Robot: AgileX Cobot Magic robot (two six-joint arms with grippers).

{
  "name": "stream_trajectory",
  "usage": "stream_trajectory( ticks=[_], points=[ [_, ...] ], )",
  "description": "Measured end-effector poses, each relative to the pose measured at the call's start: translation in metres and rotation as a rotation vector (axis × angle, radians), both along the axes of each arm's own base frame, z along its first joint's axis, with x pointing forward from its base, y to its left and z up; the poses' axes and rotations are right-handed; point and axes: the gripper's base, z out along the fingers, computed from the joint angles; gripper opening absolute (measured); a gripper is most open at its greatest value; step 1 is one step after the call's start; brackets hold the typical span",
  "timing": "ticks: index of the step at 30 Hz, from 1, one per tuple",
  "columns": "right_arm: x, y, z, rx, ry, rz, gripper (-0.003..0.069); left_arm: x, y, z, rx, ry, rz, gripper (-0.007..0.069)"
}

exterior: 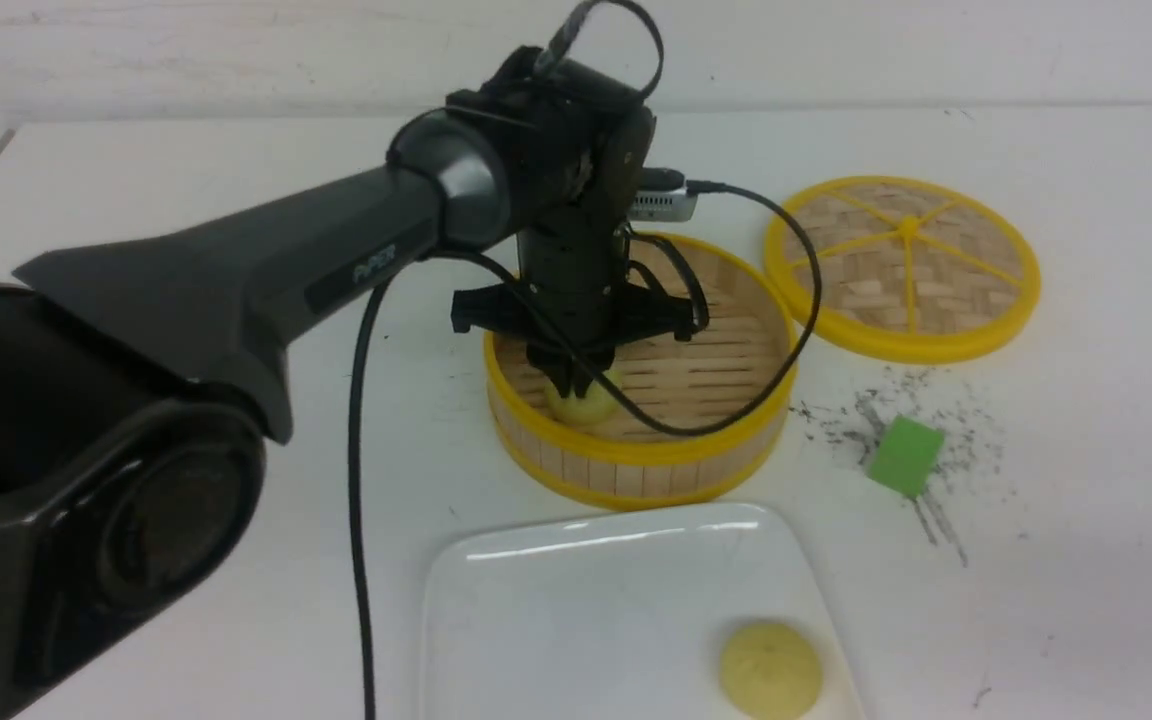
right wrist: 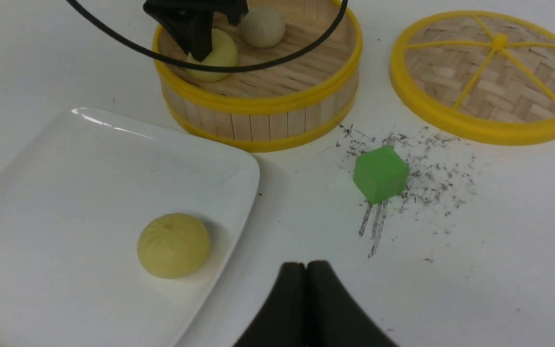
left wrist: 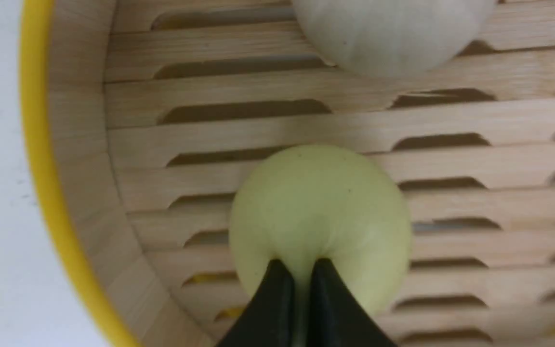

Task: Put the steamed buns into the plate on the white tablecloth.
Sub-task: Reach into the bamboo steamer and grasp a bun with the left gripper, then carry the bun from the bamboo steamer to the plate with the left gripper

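1. Front view, biggest first: white tablecloth (exterior: pixel 1086 300) under everything.
2. Large white plate (exterior: pixel 586 600) at the near edge, one yellow bun (exterior: pixel 770 668) near its right corner.
3. Bamboo steamer (exterior: pixel 636 470) just behind, lid (exterior: pixel 903 268) flat off to its right.
4. Inside the steamer: second yellow bun (left wrist: pixel 321 212) plus a whiter bun (left wrist: pixel 393 33).
5. Down in there, left claw (left wrist: pixel 300 264), pinched almost closed on the second yellow bun's top.
6. Over cloth beside the plate, right claw (right wrist: pixel 306 265), closed tight, gripping nothing.
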Motion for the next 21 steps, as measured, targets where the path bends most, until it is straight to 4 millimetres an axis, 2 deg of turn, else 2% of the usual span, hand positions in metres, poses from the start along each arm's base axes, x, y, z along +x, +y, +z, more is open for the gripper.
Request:
stream_trajectory(
  ticks=[1,3,4,5,6,7,8,9,10,12,14,15,16,17,19,21],
  points=[
    [0.0,0.0,0.0,0.0,0.0,0.0,0.0005,-0.001,0.0,0.002,0.0,0.0,-0.001,0.0021],
    [0.0,0.0,0.0,-0.002,0.002,0.0,0.0006,-0.01,0.007,0.031,-0.022,-0.029,-0.003,0.0021],
    [0.0,0.0,0.0,-0.003,0.004,0.0,0.0008,-0.021,0.015,0.065,-0.05,-0.074,-0.009,0.0021],
    [0.0,0.0,0.0,-0.003,0.004,0.0,0.0009,-0.025,0.018,0.077,-0.06,-0.09,-0.01,0.0021],
    [0.0,0.0,0.0,-0.003,0.004,0.0,0.001,-0.035,0.025,0.101,-0.086,-0.127,-0.009,0.0021],
    [0.0,0.0,0.0,-0.003,0.004,0.0,0.001,-0.037,0.026,0.104,-0.088,-0.131,-0.009,0.0021],
    [0.0,0.0,0.0,-0.003,0.004,0.0,0.0011,-0.05,0.035,0.131,-0.119,-0.172,-0.006,0.0021],
    [0.0,0.0,0.0,-0.003,0.004,0.0,0.0012,-0.053,0.037,0.137,-0.127,-0.181,-0.007,0.0021],
    [0.0,0.0,0.0,-0.003,0.004,0.0,0.0011,-0.066,0.043,0.156,-0.143,-0.208,-0.018,0.0021],
    [0.0,0.0,-0.001,-0.004,0.006,-0.001,0.0011,-0.079,0.045,0.169,-0.15,-0.237,-0.062,0.0021],
    [0.0,0.0,-0.001,-0.004,0.009,0.0,0.0013,-0.093,0.042,0.17,-0.143,-0.227,-0.126,0.0021],
    [0.0,0.0,-0.001,-0.004,0.009,0.0,0.0013,-0.095,0.042,0.167,-0.136,-0.218,-0.139,0.0021],
    [0.0,0.0,-0.001,-0.005,0.009,-0.001,0.0013,-0.11,0.034,0.161,-0.139,-0.178,-0.204,0.0021],
    [0.0,0.0,-0.001,-0.005,0.01,-0.001,0.0013,-0.114,0.031,0.158,-0.138,-0.163,-0.222,0.0021],
    [0.0,0.0,-0.001,-0.006,0.01,-0.001,0.0018,-0.143,0.012,0.127,-0.119,-0.037,-0.33,0.0021],
    [0.0,0.0,-0.001,-0.006,0.011,-0.001,0.002,-0.158,0.003,0.103,-0.073,0.037,-0.379,0.0022]
  ],
)
